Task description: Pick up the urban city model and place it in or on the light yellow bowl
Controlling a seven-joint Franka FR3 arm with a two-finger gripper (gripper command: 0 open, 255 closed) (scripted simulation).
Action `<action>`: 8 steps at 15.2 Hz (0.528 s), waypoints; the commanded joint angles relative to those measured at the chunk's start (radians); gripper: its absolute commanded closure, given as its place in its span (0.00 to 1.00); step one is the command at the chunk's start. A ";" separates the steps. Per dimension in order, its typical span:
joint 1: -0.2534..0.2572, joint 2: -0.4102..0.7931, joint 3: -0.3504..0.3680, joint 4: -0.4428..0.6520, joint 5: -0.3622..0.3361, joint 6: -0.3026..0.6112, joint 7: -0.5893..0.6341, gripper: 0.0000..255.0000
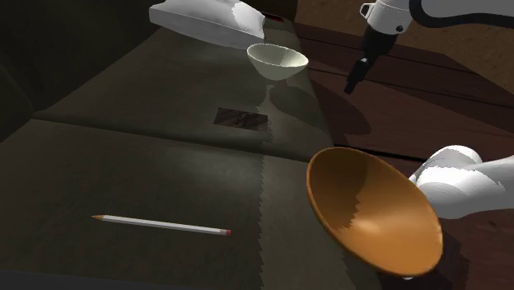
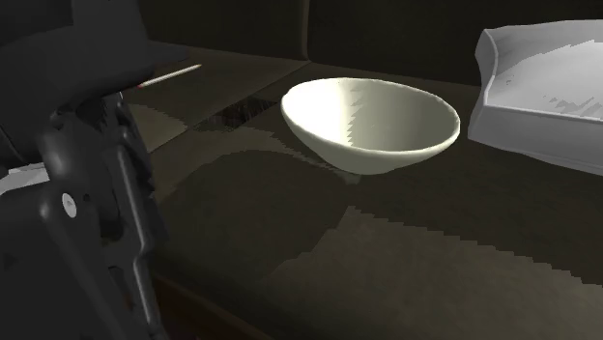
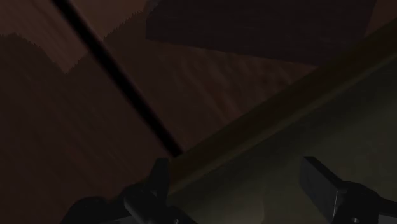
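Olive cushioned surface [image 1: 165, 165], carrying:
- Urban city model [image 1: 241, 118]: flat dark slab lying near the cream bowl [image 1: 278, 60] but apart from it; its detail is too dim to read.
- White tray [image 1: 210, 21]: behind the bowl, cut off by the shoulder view's top edge.
- Pencil [image 1: 161, 224]: well apart from the model.
- Orange bowl [image 1: 375, 210]: tilted, at the surface's edge.

Gripper [image 1: 354, 85]: above the wooden floor [image 1: 428, 107], just past the surface's edge. Fingers [image 3: 320, 186] stand wide apart, holding nothing.

Shoulder view overhead; second close (low) — sharing pale bowl [image 2: 372, 121].
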State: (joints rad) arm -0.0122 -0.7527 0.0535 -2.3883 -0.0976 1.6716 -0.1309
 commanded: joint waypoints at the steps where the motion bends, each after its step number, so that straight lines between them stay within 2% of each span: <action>1: 0.000 0.000 0.000 0.000 0.000 0.000 0.000 0.00; 8: 0.062 0.131 0.112 0.093 0.100 0.018 0.113 0.00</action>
State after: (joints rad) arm 0.0401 -0.6380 0.1480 -2.3137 -0.0129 1.6932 -0.0360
